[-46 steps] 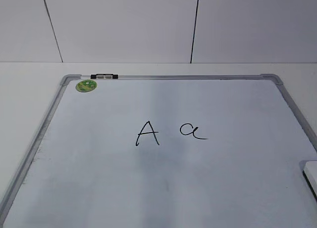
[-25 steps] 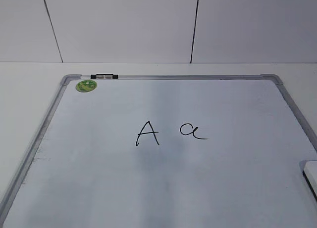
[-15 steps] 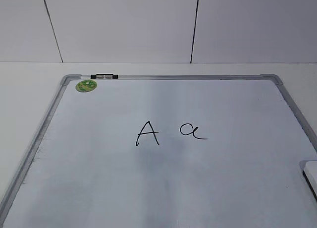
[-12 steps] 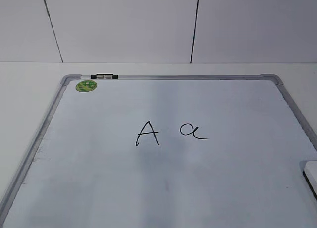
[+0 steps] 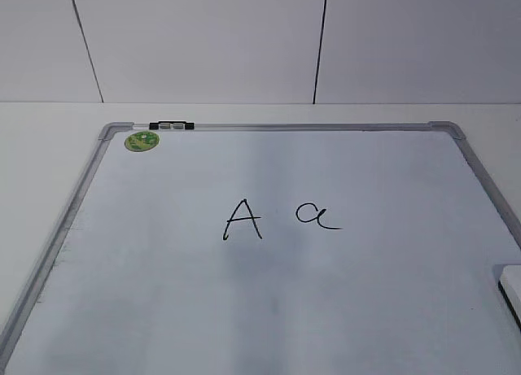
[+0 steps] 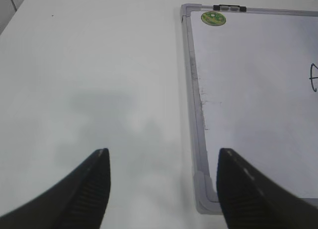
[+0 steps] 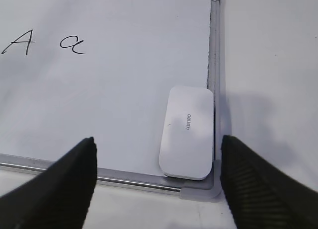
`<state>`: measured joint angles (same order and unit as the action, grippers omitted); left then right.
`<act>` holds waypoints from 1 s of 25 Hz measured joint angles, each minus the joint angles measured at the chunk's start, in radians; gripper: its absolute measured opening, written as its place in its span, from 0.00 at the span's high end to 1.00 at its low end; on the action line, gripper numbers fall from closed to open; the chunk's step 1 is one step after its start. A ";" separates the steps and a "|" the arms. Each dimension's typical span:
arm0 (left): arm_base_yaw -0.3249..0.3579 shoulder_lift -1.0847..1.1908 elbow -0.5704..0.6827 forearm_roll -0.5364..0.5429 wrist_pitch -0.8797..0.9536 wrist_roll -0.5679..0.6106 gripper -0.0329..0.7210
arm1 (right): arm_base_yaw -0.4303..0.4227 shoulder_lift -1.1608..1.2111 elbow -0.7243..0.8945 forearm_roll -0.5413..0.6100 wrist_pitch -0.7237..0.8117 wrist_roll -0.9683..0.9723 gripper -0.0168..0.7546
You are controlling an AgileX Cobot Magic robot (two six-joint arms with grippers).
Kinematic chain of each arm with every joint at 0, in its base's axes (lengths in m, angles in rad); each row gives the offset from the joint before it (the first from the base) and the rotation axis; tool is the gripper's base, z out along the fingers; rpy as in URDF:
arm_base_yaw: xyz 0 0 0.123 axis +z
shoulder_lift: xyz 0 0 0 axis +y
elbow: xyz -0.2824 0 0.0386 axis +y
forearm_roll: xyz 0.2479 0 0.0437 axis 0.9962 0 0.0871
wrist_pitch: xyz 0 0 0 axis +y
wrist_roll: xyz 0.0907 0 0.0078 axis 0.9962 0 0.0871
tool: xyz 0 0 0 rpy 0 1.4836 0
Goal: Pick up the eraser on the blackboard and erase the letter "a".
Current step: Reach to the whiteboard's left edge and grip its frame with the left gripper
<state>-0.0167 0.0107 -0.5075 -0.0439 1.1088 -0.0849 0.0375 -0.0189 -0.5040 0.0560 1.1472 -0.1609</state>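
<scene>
Eraser (image 7: 188, 133) cropped in your exterior view; long axis follows blackboard (image 7: 214, 50) right frame. Both jaws spread, empty.

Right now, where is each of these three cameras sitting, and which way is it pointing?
Exterior view: raised in front of the table, looking down at a slant across the blackboard toward the wall; no part of the robot shows.
Left wrist view: on the left arm, above the bare table beside the board's left frame; the open left pincer shows.
Right wrist view: on the right arm, over the board's near right corner; the open right pincer frames the eraser.
Shared: exterior and right wrist views both show the letter "a"; exterior and left wrist views share the green magnet.
</scene>
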 joint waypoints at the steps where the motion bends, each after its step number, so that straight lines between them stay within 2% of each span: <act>1: 0.000 0.000 0.000 0.000 0.000 0.000 0.30 | 0.000 0.000 0.000 0.000 0.000 0.000 0.21; 15: 0.000 0.000 -0.009 0.000 -0.004 0.000 0.31 | 0.000 0.011 -0.022 -0.034 -0.015 0.000 0.21; 20: 0.000 0.039 -0.084 0.000 -0.004 0.000 0.32 | 0.000 0.088 -0.072 -0.036 -0.024 0.000 0.21; 25: 0.000 0.196 -0.189 0.000 -0.004 0.000 0.32 | 0.000 0.196 -0.135 -0.038 -0.026 0.000 0.21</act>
<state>-0.0167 0.2070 -0.6969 -0.0439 1.1047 -0.0849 0.0375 0.1769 -0.6389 0.0175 1.1208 -0.1609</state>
